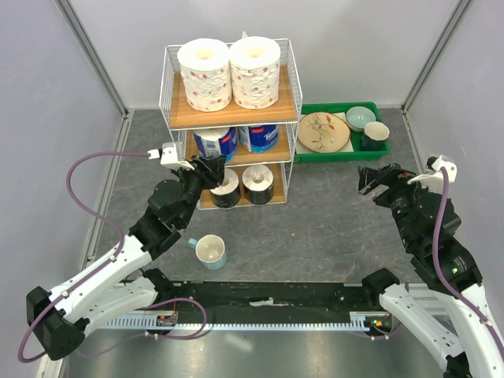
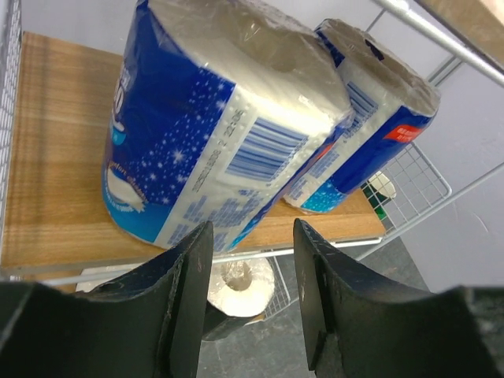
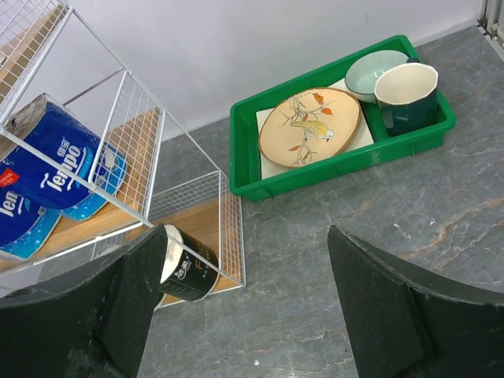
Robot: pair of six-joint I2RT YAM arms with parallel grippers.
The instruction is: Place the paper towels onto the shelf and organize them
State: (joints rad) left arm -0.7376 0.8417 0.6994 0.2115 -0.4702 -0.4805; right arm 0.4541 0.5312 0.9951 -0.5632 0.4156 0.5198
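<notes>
The shelf [image 1: 175, 116] holds all the paper towels I can see. Two large speckled rolls [image 1: 205, 72] stand on its top board. Two blue-wrapped rolls [image 1: 216, 142] sit on the middle board, and two dark-wrapped rolls [image 1: 257, 183] on the bottom one. My left gripper [image 1: 211, 167] is at the shelf's front left, just before the middle tier. Its jaws are open and empty [image 2: 252, 299], below the nearer blue roll [image 2: 213, 134], with a dark roll [image 2: 240, 287] seen through the gap. My right gripper [image 1: 370, 179] hangs open over the table [image 3: 248, 307], right of the shelf.
A pale cup with a blue handle [image 1: 210, 251] stands on the table in front of the shelf, beside the left arm. A green tray [image 1: 340, 153] right of the shelf holds a plate [image 3: 309, 126], a bowl [image 3: 374, 71] and a dark cup [image 3: 405, 94].
</notes>
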